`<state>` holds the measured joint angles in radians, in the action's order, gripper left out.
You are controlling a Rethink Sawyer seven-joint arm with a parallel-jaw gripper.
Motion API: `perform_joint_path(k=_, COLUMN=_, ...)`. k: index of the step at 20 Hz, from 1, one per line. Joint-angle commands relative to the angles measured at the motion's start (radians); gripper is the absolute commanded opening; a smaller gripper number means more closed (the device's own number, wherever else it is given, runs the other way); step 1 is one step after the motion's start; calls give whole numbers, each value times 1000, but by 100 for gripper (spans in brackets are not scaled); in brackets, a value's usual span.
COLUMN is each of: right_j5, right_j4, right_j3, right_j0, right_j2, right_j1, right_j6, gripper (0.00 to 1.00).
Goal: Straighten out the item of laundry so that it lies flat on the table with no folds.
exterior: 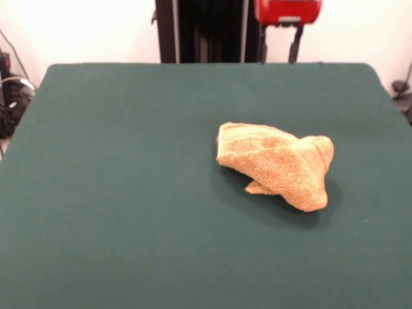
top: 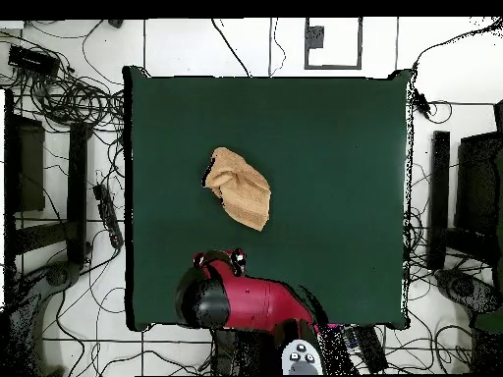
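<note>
The orange-tan towel (exterior: 277, 164) lies crumpled in a folded heap on the green table (exterior: 129, 161), right of centre in the front view. A woven border band shows along its upper left edge. No label shows. In the overhead view the towel (top: 241, 187) lies left of the middle of the table (top: 334, 147). My gripper (exterior: 279, 60) hangs drawn back above the far table edge, well away from the towel. Its two black fingers stand apart and hold nothing. From overhead the gripper (top: 220, 259) sits at the table's near edge, below the towel.
The black pedestal (exterior: 206, 29) stands behind the table's far edge. The red arm (top: 255, 302) reaches over the table's bottom edge in the overhead view. Cables (top: 69, 93) and dark equipment (top: 481, 196) lie on the floor around the table.
</note>
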<state>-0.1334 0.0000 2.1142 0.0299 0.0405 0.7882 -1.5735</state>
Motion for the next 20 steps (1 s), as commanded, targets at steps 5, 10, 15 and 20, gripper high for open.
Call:
perform_joint_path(k=5, right_j5=-64, right_j4=17, right_j3=-219, right_j0=-47, right_j2=8, right_j1=-161, right_j6=-124, gripper=100)
perform_joint_path(k=10, right_j5=-108, right_j4=3, right_j3=-399, right_j0=-82, right_j2=49, right_j1=-229, right_j6=-77, gripper=100)
perform_joint_path(k=15, right_j5=-181, right_j4=-5, right_j3=-516, right_j0=-65, right_j2=27, right_j1=-279, right_j6=-48, gripper=100)
perform_joint_path(k=20, right_j5=-183, right_j4=-3, right_j3=-578, right_j0=-70, right_j2=26, right_j1=-320, right_j6=-72, gripper=100)
